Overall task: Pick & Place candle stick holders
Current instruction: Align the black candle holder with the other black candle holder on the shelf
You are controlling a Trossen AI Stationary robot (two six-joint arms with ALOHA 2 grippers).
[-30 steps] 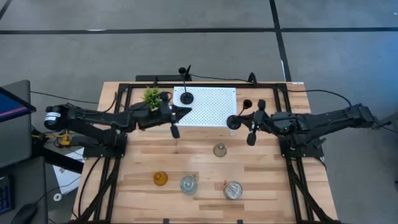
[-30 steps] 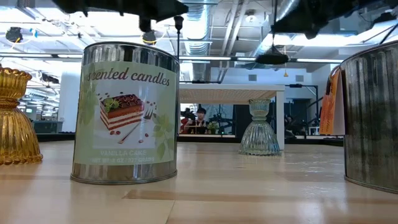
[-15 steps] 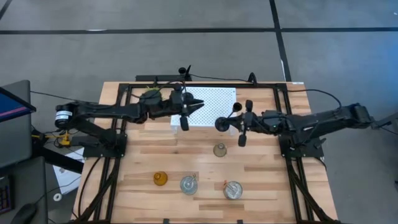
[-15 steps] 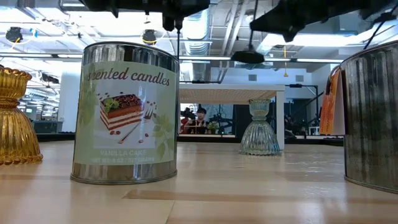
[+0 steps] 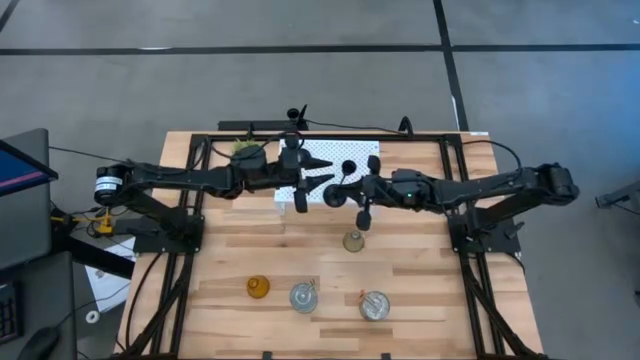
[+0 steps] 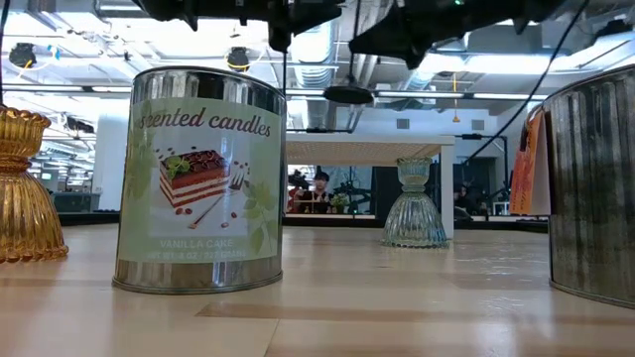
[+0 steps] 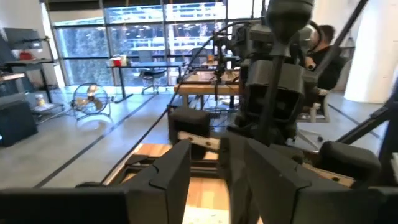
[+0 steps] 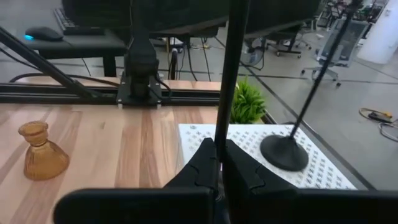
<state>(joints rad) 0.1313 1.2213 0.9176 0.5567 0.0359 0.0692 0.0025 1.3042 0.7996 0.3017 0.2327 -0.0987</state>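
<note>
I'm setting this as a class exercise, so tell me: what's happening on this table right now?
The right claw is shut on the stem of a black candlestick, holding it in the air by the white stand. The left claw is open above that stand, where another black candlestick stands. Two more holders and two candle tins wait on the wooden table.

Left gripper (image 5: 322, 181) advanced toward 3 o'clock over stand (image 5: 355, 152), jaws now parted. Right gripper (image 5: 352, 194), clamped on black stick (image 5: 347, 170), advanced toward 9 o'clock in the air.
</note>
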